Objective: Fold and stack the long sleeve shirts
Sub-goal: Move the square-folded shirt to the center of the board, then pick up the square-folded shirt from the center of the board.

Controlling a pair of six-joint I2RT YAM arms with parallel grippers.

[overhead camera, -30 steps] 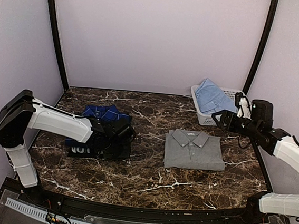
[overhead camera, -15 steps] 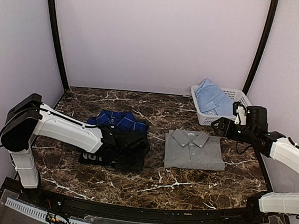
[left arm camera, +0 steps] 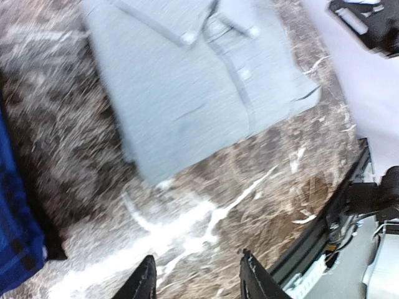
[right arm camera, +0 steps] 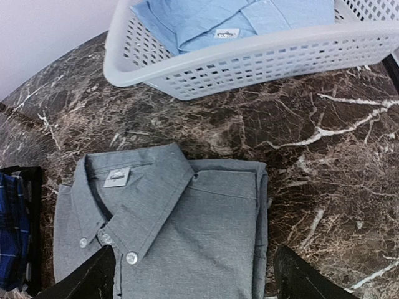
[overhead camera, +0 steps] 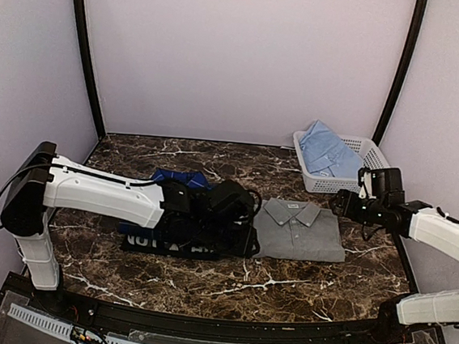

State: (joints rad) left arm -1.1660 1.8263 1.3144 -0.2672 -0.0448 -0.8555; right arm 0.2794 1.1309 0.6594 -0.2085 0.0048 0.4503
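From above, we see the left gripper (overhead camera: 238,212) over the gap just right of the plaid shirt (overhead camera: 172,178), which lies mid-desk (overhead camera: 203,277) just beside the folded grey shirt (overhead camera: 301,232). The blue shirt (overhead camera: 328,149) sits in the basket (overhead camera: 334,184) at the far right corner, and the right gripper (overhead camera: 342,203) hovers near the grey shirt's far right corner. At the left wrist, we see that gripper's fingers apart over bare desk, with the grey shirt beyond. At the right wrist, the fingers stand wide apart above the grey shirt.
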